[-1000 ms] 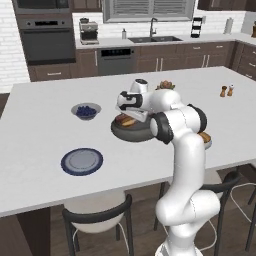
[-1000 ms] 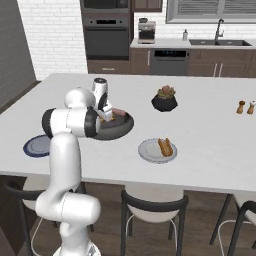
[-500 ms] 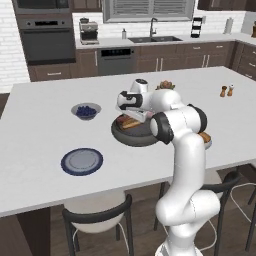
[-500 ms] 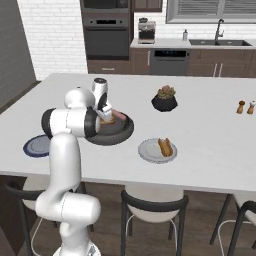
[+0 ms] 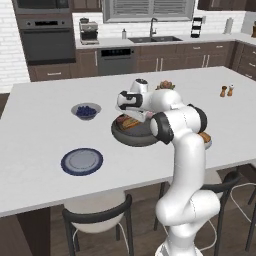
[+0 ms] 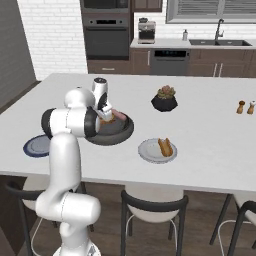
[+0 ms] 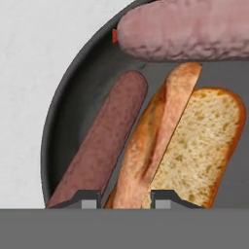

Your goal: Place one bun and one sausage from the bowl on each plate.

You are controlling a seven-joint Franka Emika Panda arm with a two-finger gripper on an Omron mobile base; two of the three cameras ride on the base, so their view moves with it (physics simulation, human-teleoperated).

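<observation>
The two-finger gripper (image 7: 125, 198) clenches the golden split bun (image 7: 160, 146) in the wide dark-grey bowl (image 7: 68, 102), sausage at nine o'clock, ready for plating.

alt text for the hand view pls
The end effector is shut on a split bun inside the dark bowl. A dark sausage lies beside the bun, a paler pink sausage across the top, white counter beyond.
</observation>
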